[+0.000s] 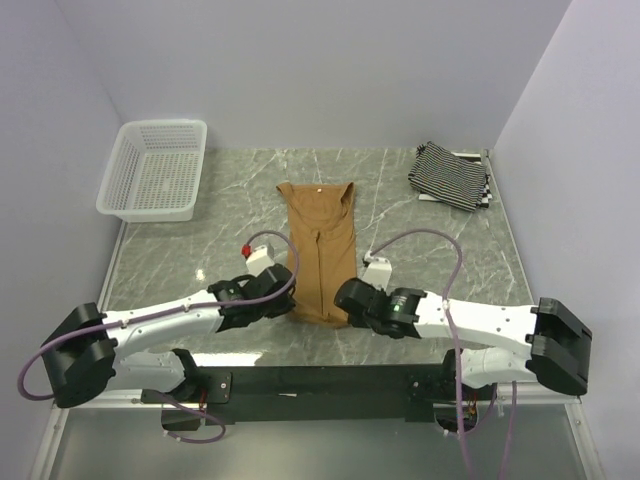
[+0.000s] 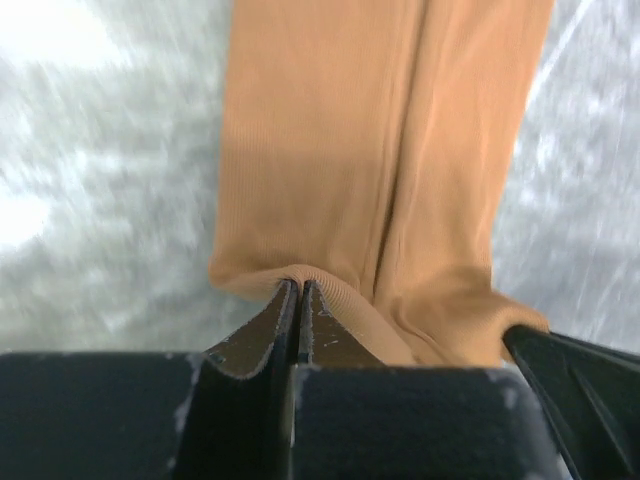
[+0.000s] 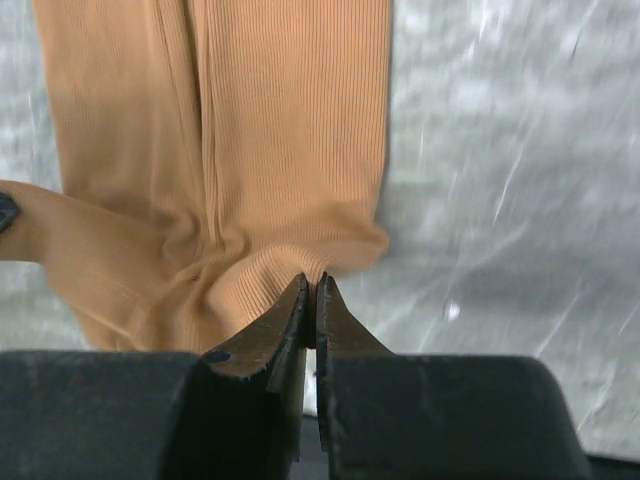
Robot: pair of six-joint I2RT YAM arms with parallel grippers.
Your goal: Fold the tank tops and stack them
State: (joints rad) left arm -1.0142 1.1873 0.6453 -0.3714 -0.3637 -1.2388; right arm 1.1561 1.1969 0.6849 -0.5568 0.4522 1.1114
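Both jaws are clamped on the near hem of the tan top (image 1: 320, 235), lying mid-table: left gripper (image 2: 298, 288), right gripper (image 3: 312, 283). Folding step, I reckon; next I carry the hem evenly toward twelve o'clock.

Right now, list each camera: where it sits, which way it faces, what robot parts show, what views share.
Top external: above and behind the bases, facing down on the table; shows left arm, right arm, white basket, striped tops, tan tank top.
Left wrist: on the left arm, looking along the left claw, shut on the top's near hem.
Right wrist: on the right arm, looking along the right claw, shut on that hem.
Shared: all three show the tan tank top.
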